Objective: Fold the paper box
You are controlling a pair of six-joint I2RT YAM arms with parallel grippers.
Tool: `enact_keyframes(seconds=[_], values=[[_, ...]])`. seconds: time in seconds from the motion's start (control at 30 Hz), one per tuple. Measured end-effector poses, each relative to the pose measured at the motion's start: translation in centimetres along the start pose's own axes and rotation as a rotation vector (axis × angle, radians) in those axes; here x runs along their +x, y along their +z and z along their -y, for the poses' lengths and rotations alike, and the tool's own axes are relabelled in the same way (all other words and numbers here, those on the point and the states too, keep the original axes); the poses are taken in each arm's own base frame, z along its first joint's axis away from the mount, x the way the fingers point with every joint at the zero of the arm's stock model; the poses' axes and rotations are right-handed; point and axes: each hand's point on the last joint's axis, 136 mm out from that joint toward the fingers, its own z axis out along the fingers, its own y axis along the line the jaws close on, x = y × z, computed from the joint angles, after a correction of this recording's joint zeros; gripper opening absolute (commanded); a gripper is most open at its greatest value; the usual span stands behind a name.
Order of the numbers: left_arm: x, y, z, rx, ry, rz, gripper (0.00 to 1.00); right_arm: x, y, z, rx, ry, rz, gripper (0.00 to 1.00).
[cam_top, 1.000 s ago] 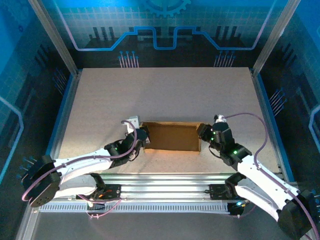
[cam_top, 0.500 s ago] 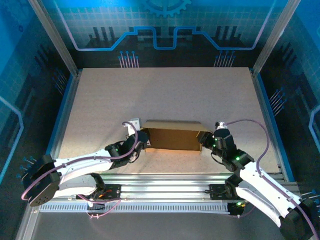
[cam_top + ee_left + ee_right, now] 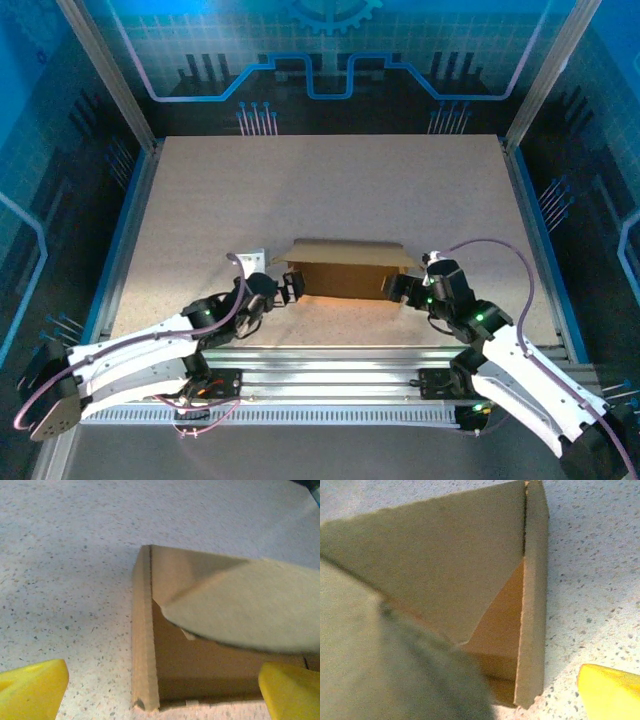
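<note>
At the left end of the box (image 3: 345,280), the left jaws stand wide apart and grasp nothing. In the left wrist view their yellow fingers (image 3: 32,690) sit low at either edge, and the box's end wall (image 3: 145,650) lies ahead of them, untouched. The right jaws hang just beside the opposite end. One yellow finger (image 3: 610,692) shows clear of the right end wall (image 3: 532,595), and a blurred flap hides the other. From the top view we judge these jaws open and empty too.

The box sits near the middle of the counter (image 3: 330,190), towards its near edge, directly between the two arms. Its walls are up and a broad lid flap (image 3: 345,252) leans over the open cavity, not yet pressed down.

We expect thin cardboard like this to be very light, stiff along the doubled walls and willing to bend only at its creases. It should skid easily on the speckled surface and dent under a hard pinch. We would take it by the end walls or the lid's free edge, steadying both ends at once.
</note>
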Motion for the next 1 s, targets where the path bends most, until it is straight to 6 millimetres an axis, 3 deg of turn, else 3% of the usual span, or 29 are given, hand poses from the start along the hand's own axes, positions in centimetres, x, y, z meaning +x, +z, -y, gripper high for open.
enact_keyframes(seconds=[0.17,0.37,0.53,0.67,0.8,1.0], values=[[0.2,-1.7,1.3,0.120,0.047,-0.025,0.99,0.0,-1.4,-1.4,-0.067,-0.073,-0.012,1.00],[-0.8,-4.1,3.7,0.287,0.108,-0.006,0.99,-1.7,-4.8,-3.1,-0.110,-0.144,0.042,1.00],[-3.8,-6.9,6.1,0.380,0.138,0.050,0.99,-3.9,-8.2,-5.1,-0.156,-0.192,0.114,1.00],[-7.8,-8.7,8.3,0.391,0.157,0.086,0.99,-6.0,-9.6,-6.7,-0.173,-0.216,0.146,1.00],[-11.3,-7.2,9.4,0.348,0.144,0.066,0.99,-8.5,-9.4,-8.6,-0.175,-0.222,0.128,1.00],[-12.8,-2.8,8.8,0.308,0.110,-0.067,0.99,-12.0,-6.9,-10.7,-0.210,-0.193,0.035,1.00]])
